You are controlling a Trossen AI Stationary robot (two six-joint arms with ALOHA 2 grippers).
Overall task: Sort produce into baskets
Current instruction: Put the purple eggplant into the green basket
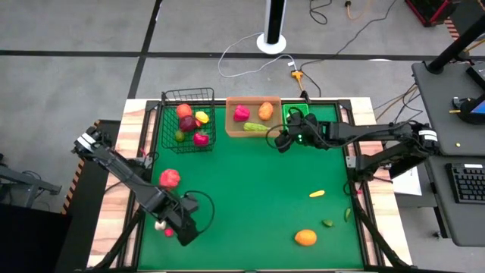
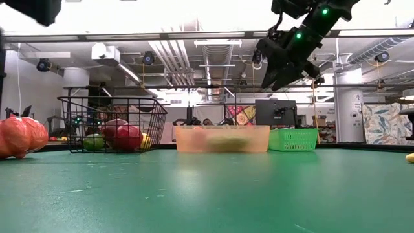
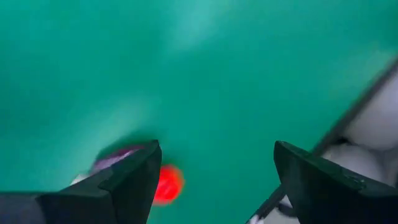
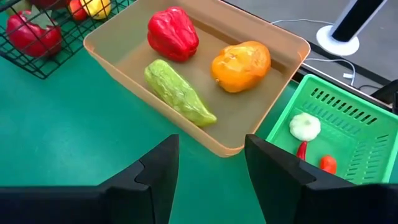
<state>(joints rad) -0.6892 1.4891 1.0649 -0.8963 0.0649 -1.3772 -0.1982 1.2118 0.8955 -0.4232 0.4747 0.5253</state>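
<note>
The left gripper (image 3: pixel 214 180) is gaping empty over a small glossy red ball (image 3: pixel 166 183), while the right gripper (image 4: pixel 211 171) is hanging open, holding nothing, at the smooth tan tray's (image 4: pixel 283 87) four o'clock.

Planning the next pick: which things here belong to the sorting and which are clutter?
Job:
wire basket
tan tray
green bin
loose red piece
orange piece
yellow piece

Clutter:
cables
keyboard

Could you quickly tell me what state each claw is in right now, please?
Left claw: open, empty, above the green mat near a small red round piece.
Right claw: open, empty, beside the tan shallow rectangular tray.
</note>
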